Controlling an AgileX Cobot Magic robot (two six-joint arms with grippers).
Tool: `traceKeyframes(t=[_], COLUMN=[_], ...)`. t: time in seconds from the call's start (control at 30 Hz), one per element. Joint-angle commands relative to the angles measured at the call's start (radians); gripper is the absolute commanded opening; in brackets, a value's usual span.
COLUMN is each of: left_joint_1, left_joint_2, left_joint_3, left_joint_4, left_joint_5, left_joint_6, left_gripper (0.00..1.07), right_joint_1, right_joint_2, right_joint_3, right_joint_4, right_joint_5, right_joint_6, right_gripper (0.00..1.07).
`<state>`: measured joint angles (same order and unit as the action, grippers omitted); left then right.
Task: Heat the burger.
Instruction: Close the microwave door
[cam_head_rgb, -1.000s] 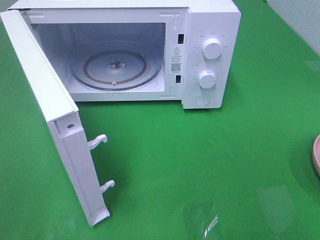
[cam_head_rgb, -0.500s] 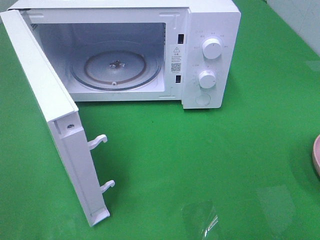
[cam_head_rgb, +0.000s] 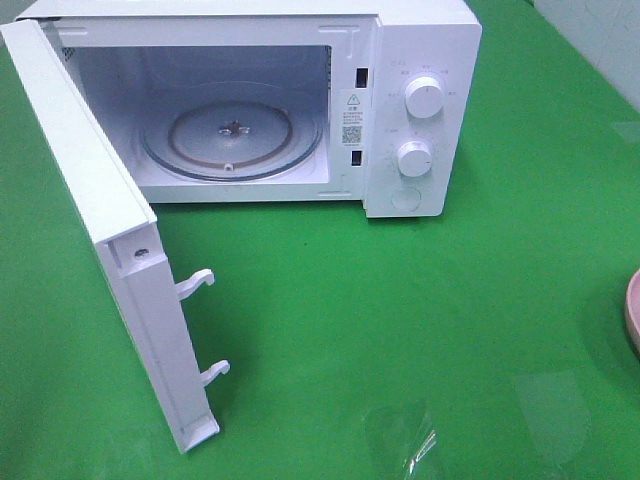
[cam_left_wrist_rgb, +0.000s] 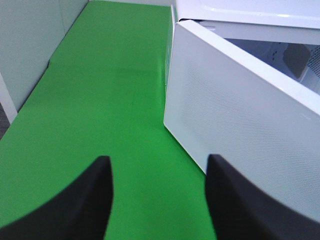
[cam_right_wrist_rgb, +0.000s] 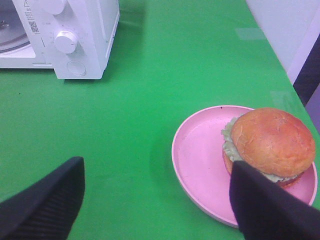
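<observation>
The right gripper (cam_right_wrist_rgb: 155, 200) hangs above the green tabletop (cam_right_wrist_rgb: 165, 75), jaws spread wide and holding nothing. Just beside its one finger (cam_right_wrist_rgb: 270, 205) sits the burger (cam_right_wrist_rgb: 270, 142), on a pink plate (cam_right_wrist_rgb: 200, 155). The left gripper (cam_left_wrist_rgb: 157, 200) has jaws apart with only tabletop between them, near the swung-out door (cam_left_wrist_rgb: 240, 135) of the microwave (cam_head_rgb: 420, 110).
</observation>
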<state>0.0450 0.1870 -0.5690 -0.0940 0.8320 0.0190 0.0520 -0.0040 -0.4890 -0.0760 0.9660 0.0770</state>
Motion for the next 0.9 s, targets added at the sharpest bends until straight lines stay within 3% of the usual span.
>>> traceKeyframes(t=[0.03,0.07,0.1,0.13,0.3,0.33,0.4,0.63,0.7,0.87,0.9], left_joint_1=[0.004,0.004,0.004,0.004,0.004,0.004,0.004,0.004,0.004,0.004,0.004], left_joint_2=[0.051,0.099,0.099,0.139,0.213,0.252,0.288,0.375,0.433,0.488,0.519], left_joint_3=[-0.005,-0.005,-0.005,-0.005,-0.003,-0.003,-0.003,0.022,0.121,0.24,0.291], left_joint_4=[0.018,0.016,0.016,0.015,0.019,0.02,0.014,-0.007,-0.012,-0.012,-0.011], left_joint_5=[-0.03,-0.053,-0.053,-0.084,-0.238,-0.332,-0.406,-0.567,-0.762,-0.984,-1.101], left_joint_6=[0.003,0.001,0.001,-0.001,0.024,0.064,0.087,0.092,0.088,0.081,0.075], left_gripper=[0.26,0.12,0.12,0.0,0.0,0.0,0.0,0.0,0.0,0.0,0.0], right_joint_1=[-0.005,-0.005,-0.005,-0.005,-0.005,-0.005,-0.005,-0.005,-0.005,-0.005,-0.005], right_joint_2=[-0.027,-0.027,-0.027,-0.027,-0.027,-0.027,-0.027,-0.027,-0.027,-0.027,-0.027], right_joint_3=[0.0,0.0,0.0,0.0,0.0,0.0,0.0,0.0,0.0,0.0,0.0], right_joint_4=[0.003,0.003,0.003,0.003,0.003,0.003,0.003,0.003,0.003,0.003,0.003], right_joint_5=[-0.007,-0.007,-0.007,-0.007,-0.007,-0.007,-0.007,-0.007,-0.007,-0.007,-0.007], right_joint_6=[0.003,0.003,0.003,0.003,0.004,0.004,0.004,0.004,0.004,0.003,0.003], right_gripper=[0.75,0.75,0.75,0.75,0.75,0.75,0.75,0.75,0.75,0.75,0.75])
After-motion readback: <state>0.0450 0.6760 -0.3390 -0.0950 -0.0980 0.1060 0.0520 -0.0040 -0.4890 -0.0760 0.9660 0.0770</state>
